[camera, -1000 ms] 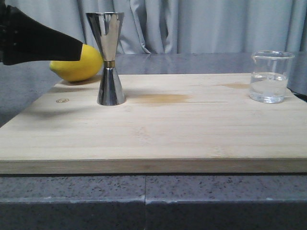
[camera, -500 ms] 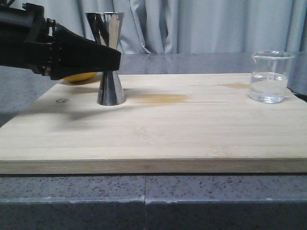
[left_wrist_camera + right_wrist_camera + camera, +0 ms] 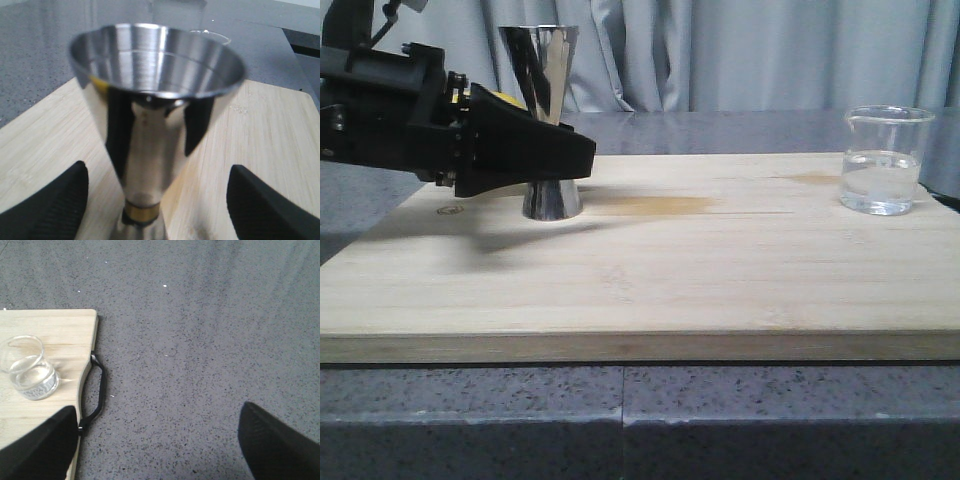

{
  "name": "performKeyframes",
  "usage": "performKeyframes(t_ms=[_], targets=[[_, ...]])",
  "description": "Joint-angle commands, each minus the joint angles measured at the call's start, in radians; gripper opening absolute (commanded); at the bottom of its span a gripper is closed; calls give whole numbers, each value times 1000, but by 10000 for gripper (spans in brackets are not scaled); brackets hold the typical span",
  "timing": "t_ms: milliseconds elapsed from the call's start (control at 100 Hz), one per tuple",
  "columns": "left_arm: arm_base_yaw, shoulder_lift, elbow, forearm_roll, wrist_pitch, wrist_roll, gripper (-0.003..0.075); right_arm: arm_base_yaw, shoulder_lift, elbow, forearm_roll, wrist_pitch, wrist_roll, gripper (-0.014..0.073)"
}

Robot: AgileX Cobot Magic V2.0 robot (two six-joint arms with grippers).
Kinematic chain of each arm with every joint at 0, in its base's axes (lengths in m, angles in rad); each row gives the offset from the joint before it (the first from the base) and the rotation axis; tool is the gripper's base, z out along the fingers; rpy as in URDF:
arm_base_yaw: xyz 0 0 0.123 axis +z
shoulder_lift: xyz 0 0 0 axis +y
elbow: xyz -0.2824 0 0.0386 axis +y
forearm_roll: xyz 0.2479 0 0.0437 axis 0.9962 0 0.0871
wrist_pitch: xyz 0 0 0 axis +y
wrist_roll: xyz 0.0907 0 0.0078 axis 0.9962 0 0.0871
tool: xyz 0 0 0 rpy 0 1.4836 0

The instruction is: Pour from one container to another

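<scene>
The steel jigger [image 3: 542,70] stands upright at the back left of the wooden board [image 3: 670,270]. My left gripper [image 3: 586,158] is open at the height of its narrow waist. In the left wrist view the jigger [image 3: 155,95] fills the middle, and the left gripper [image 3: 157,210] has one black finger [image 3: 50,205] on each side of it, with gaps between pads and metal. The glass beaker [image 3: 885,160], holding a little clear liquid, sits at the board's back right. The right wrist view shows the beaker [image 3: 29,367] off to one side of my open, empty right gripper [image 3: 160,450], which hangs over the stone counter.
A yellow lemon [image 3: 505,98] lies behind the left arm, almost wholly covered by it. The board has a black handle [image 3: 97,390] on its right edge. Grey speckled counter [image 3: 200,340] surrounds the board, and curtains [image 3: 740,50] hang behind.
My left arm has swung in from the left to the jigger, and its open fingers now straddle the waist and cover the lemon. The beaker has not moved.
</scene>
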Motion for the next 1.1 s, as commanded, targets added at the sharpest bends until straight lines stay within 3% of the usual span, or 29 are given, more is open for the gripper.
performKeyframes(t_ms=[0,330,690,1090], targets=[[-10,-36,-37,-79,114,5,519,-5,12,-33,-6,-73,-6,603],[-10,-36,-44,-79,108,5,504,-5,12,-33,-6,-73,-6,603],[-10,-36,-44,-79,107,5,227,-5,12,-33,-6,-73,-6,603],[-10,-36,-44,-79,107,5,81,-5,12,-33,-2,-73,-6,603]])
